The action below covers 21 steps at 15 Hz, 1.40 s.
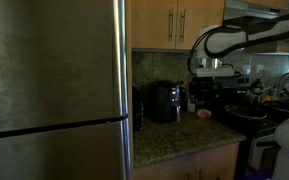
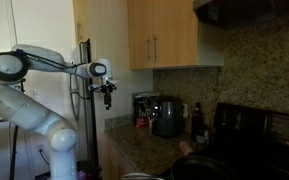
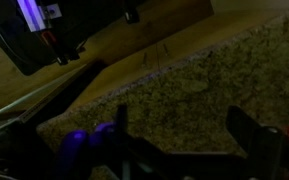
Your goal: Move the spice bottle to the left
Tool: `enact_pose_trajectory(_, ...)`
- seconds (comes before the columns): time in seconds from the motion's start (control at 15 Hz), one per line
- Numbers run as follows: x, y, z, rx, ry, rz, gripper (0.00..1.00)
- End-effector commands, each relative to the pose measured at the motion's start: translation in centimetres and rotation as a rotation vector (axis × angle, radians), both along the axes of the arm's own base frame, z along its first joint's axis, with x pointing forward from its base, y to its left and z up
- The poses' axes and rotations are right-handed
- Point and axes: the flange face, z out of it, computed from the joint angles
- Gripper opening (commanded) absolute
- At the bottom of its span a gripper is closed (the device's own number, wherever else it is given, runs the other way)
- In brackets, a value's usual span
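My gripper (image 2: 108,96) hangs high above the near end of the granite counter (image 2: 134,150), at the end of the white arm; it also shows in an exterior view (image 1: 208,68). In the wrist view its two dark fingers (image 3: 184,135) are spread wide, with only speckled counter between them. A small dark bottle (image 2: 196,114) that may be the spice bottle stands at the back of the counter beside the stove, far from the gripper. It is too dim to tell for sure. It does not show in the wrist view.
A black appliance (image 2: 167,117) and a dark package (image 2: 144,105) stand against the back wall. A steel fridge (image 1: 54,90) borders the counter. A black stove with a pan (image 1: 246,115) is at the counter's other end. Wooden cabinets (image 2: 164,35) hang overhead.
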Motion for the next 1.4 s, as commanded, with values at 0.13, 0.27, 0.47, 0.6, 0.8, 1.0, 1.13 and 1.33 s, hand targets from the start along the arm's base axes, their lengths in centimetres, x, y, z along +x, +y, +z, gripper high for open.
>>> enact_pose_trajectory(0.13, 4.2, -0.4, 5.0, -0.006, -0.091, -0.173, 1.00)
enact_pose_trajectory(0.27, 6.5, -0.6, 7.0, 0.008, -0.114, -0.235, 1.00)
enact_pose_trajectory(0.47, 8.3, -1.9, 5.8, -0.008, -0.073, -0.320, 1.00)
enact_pose_trajectory(0.6, 9.2, -7.0, 3.7, -0.036, -0.084, -0.460, 1.00)
enact_pose_trajectory(0.8, 7.9, -14.5, 1.4, -0.065, -0.066, -0.638, 1.00)
enact_pose_trajectory(1.0, 6.5, -22.8, -0.3, -0.062, -0.043, -0.823, 1.00)
enact_pose_trajectory(1.13, 7.4, -21.8, 0.1, -0.065, -0.021, -0.783, 1.00)
enact_pose_trajectory(1.33, 6.8, -23.2, 0.0, -0.054, -0.022, -0.817, 1.00)
